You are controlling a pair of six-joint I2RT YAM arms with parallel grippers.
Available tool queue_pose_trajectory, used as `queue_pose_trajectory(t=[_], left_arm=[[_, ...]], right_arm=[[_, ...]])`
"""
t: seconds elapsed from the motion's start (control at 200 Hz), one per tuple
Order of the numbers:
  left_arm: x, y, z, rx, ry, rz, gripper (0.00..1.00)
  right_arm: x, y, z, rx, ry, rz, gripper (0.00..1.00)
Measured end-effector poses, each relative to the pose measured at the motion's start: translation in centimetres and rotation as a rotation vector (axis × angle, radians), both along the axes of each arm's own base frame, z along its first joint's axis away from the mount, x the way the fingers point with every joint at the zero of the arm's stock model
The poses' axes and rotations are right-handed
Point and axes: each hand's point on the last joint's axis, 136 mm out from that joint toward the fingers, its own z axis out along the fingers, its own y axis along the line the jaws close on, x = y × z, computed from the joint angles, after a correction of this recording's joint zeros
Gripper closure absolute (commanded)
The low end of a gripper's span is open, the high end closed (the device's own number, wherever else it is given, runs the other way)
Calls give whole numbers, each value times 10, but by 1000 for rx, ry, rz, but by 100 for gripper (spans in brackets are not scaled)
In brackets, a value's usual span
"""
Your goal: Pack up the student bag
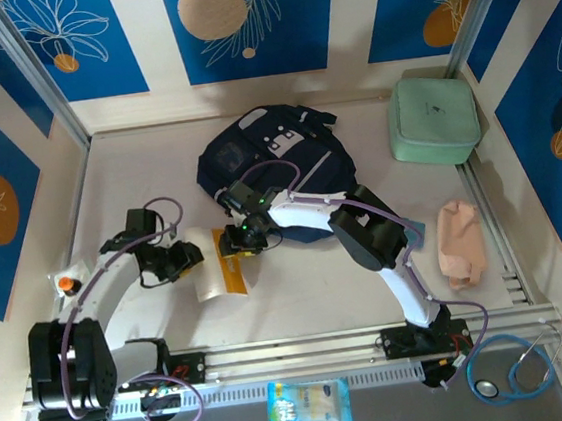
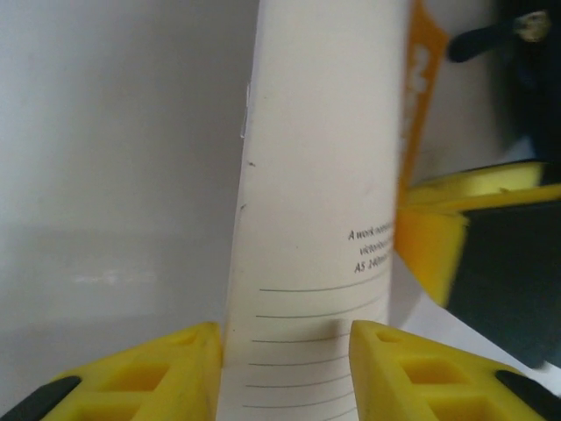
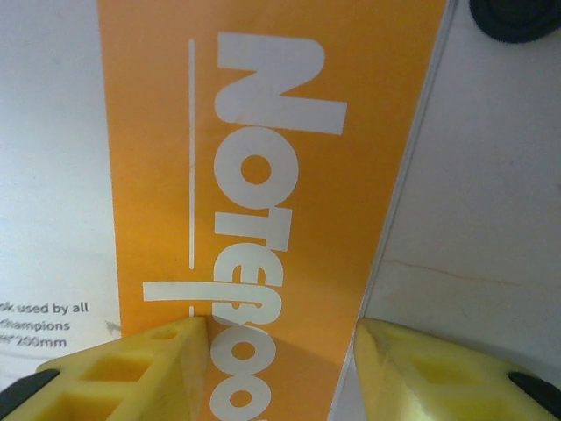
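Observation:
The student bag [image 1: 270, 156], navy with grey-white panels, lies flat at the back middle of the table. In front of it lies a white and orange notebook [image 1: 229, 271]. My left gripper [image 1: 194, 263] is at the notebook's left side. In the left wrist view the white ruled page [image 2: 316, 175] curls up between the yellow fingers of the left gripper [image 2: 285, 338], which have not yet closed on it. My right gripper [image 1: 236, 243] is down and part shut at the orange "Notebook" strip [image 3: 263, 132]. The right gripper [image 3: 280, 329] has one finger over the cover and the other past its edge.
A pale green zip case [image 1: 433, 119] stands at the back right. A pink cloth item [image 1: 460, 242] lies by the right wall. A stethoscope [image 1: 519, 366] and a snack packet [image 1: 308, 404] lie past the near rail. A small orange-capped object [image 1: 66, 284] sits at the left.

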Motion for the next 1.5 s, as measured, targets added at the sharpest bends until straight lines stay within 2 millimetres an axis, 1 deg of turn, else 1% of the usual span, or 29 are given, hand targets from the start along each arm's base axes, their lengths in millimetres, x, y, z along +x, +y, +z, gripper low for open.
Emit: queue_pose_trajectory(t=[0.07,0.155,0.21,0.285,0.41,0.51,0.705,0.805,0.84,0.895,0.945,1.05,1.145,1.211,1.251,1.306,1.406,1.496], left_arm=[[0,-4,5,-27,-10,-9,59],[-2,-8,6,-51,-5,-18,51],[-1,-11,7,-67,-4,-23,49],[-1,-14,7,-90,1,-32,49],[0,-16,8,-101,-4,-36,53],[0,-16,6,-97,1,-35,60],[-1,-10,0,-58,15,-33,85],[0,-1,-1,-1,16,-22,100],[3,2,1,21,8,-17,100],[11,7,9,53,-22,-10,100],[19,10,19,74,-58,1,100],[39,14,49,94,-154,27,100],[58,13,78,69,-254,68,100],[71,10,96,25,-328,106,100],[79,7,106,-14,-363,140,100],[96,3,123,-82,-429,189,100],[123,-5,150,-223,-527,276,100],[145,-13,163,-339,-570,332,100]], right_arm=[[0,0,0,0,0,0,51],[0,0,-1,-1,1,0,51],[0,0,-1,-2,1,0,51],[0,0,-1,-2,2,0,51],[0,0,-1,-2,2,-1,51],[0,0,-1,-2,1,-1,51],[2,-2,-1,-8,-8,-6,52],[4,-7,2,-18,-52,-21,48],[3,-12,5,-26,-68,-27,45],[2,-19,12,-29,-96,-37,41],[3,-25,25,-20,-131,-54,37],[7,-36,63,52,-216,-88,31],[15,-49,98,152,-280,-143,29],[21,-62,113,207,-302,-190,26],[26,-71,118,233,-310,-222,25],[31,-82,119,254,-310,-262,23],[37,-102,115,279,-292,-336,18],[40,-112,115,334,-261,-389,16]])
